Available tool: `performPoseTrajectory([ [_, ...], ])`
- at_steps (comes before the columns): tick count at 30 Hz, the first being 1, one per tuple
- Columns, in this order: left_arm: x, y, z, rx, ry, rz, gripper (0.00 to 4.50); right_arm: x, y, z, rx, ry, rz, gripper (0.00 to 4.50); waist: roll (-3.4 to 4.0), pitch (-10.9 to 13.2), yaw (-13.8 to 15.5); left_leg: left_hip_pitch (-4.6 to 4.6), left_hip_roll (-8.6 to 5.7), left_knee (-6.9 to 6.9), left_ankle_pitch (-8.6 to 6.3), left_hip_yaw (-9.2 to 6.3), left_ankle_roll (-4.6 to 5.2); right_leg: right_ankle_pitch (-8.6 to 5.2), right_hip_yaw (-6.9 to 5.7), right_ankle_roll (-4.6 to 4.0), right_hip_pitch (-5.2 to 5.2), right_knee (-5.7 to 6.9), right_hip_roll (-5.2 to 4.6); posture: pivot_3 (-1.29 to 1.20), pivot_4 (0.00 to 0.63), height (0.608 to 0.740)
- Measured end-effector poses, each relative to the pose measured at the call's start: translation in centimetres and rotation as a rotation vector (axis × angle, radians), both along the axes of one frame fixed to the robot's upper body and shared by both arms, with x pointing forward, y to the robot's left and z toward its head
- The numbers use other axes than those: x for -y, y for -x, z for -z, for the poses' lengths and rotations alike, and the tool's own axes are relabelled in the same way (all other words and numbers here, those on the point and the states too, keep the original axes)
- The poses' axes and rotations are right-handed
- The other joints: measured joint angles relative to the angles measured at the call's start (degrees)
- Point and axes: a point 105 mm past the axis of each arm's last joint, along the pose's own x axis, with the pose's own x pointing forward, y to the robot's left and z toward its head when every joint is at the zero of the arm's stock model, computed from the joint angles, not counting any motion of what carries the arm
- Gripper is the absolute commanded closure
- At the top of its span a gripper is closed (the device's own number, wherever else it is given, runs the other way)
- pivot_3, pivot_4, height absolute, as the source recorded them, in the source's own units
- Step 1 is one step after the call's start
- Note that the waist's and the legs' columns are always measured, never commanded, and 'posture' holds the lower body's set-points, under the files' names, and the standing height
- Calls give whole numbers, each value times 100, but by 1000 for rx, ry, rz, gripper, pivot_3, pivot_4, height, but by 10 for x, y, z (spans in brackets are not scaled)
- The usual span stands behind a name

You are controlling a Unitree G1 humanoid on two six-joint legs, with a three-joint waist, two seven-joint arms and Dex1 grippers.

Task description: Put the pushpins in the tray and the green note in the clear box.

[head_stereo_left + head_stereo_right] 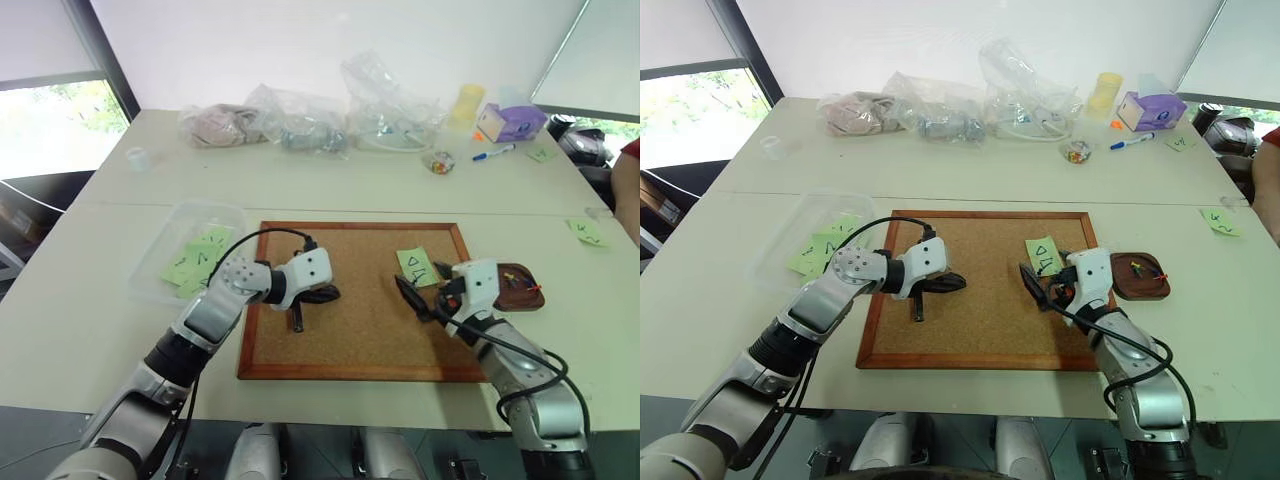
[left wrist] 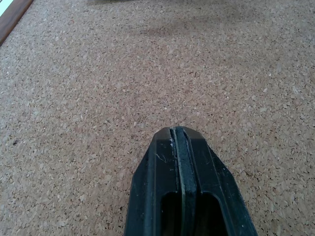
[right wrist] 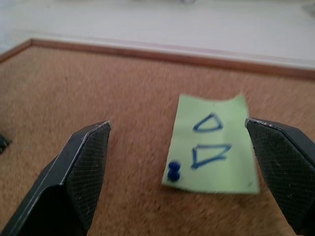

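Already the clear box [image 1: 150, 262] at the far left holds several green slips, and its thin transparent walls look slippery and light, so a note dropped from too high may drift and land beside it. Next comes the cork board [image 1: 360, 345], grainy and speckled inside a smooth wooden frame. The left gripper [image 2: 178, 135] hangs low over the board's left half, its black fingers pressed flat together on nothing; it is well away from the work and poses little risk while it keeps clear.

Further right, the green note [image 3: 212, 147] lies flat on the cork near the board's far right corner, a thin square of paper with two triangle outlines. A small blue pushpin [image 3: 173, 171] with a glossy rounded head sits at one corner of it and seems to fasten it. The right gripper [image 3: 179, 172] faces the note with its cross-hatched pads spread wide, one on either side, touching neither note nor pin. The main hazard, I judge, is the pin's size: the broad pads could slip off its head, or close on paper and pin together and tear the corner. Pulling the note before the pin is out would rip it too.

At the right, just beside the board, the tray [image 1: 530, 297] is dark, glossy and low-rimmed, with a few coloured pins in it; a pin released carelessly could bounce over that shallow edge.
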Motion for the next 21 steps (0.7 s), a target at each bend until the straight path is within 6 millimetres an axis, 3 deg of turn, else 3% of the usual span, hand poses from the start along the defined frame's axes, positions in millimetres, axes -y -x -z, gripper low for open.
performPoseTrajectory([
  [6,0,0,0,1,1,-1,4500,-1,-1,7,-14,-1,-2,31,0,0,-1,0,0,0,0,0,0,0,0,0,0,0,1,0,150,737],
  [9,0,0,0,1,1,-1,4500,-1,-1,8,-10,5,-9,923,-1,0,-2,1,0,0,0,0,0,0,0,0,0,0,1,0,150,737],
  [16,-1,-1,1,-3,-1,-3,4500,-3,1,9,-6,17,-19,4487,-6,-4,-1,1,0,0,0,0,0,0,-1,0,0,0,1,0,150,737],
  [21,-1,-1,2,-5,-2,-1,4500,-3,2,10,-8,24,-16,4487,-17,-11,-5,2,1,0,0,0,0,0,-1,0,1,0,1,0,150,737],
])
